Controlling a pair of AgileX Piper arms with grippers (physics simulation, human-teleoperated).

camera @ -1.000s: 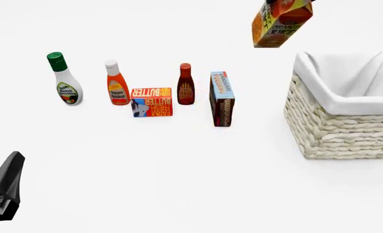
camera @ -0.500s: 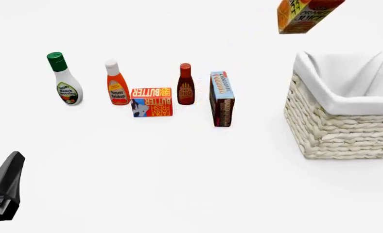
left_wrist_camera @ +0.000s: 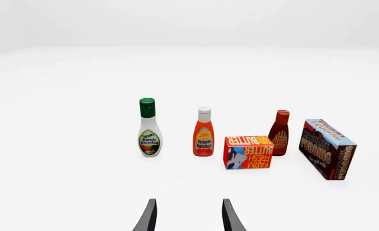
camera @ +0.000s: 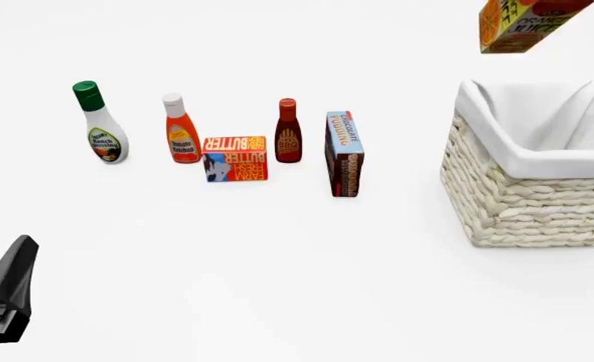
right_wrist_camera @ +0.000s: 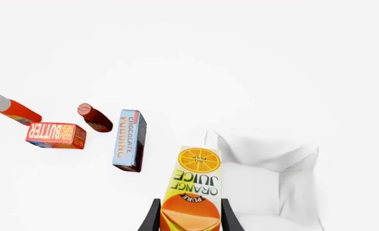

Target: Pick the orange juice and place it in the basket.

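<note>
The orange juice (camera: 523,24), a tall orange and yellow carton, hangs tilted in the air at the top right of the front view, above the basket's far left corner. Its upper part is cut off by the frame. In the right wrist view my right gripper (right_wrist_camera: 191,215) is shut on the orange juice (right_wrist_camera: 196,187), with the basket's white lining (right_wrist_camera: 270,175) below it. The cream wicker basket (camera: 523,207) stands at the right of the table. My left gripper (left_wrist_camera: 188,217) is open and holds nothing, low at the near left (camera: 13,283).
Left of the basket stands a row of groceries: a ranch dressing bottle (camera: 102,128), a ketchup bottle (camera: 182,132), a flat red butter box (camera: 236,158), a brown sauce bottle (camera: 288,132) and a chocolate pudding box (camera: 344,153).
The orange juice has moved to the right and slightly upward, from left of the basket to above its far left corner. The left gripper has not moved.
</note>
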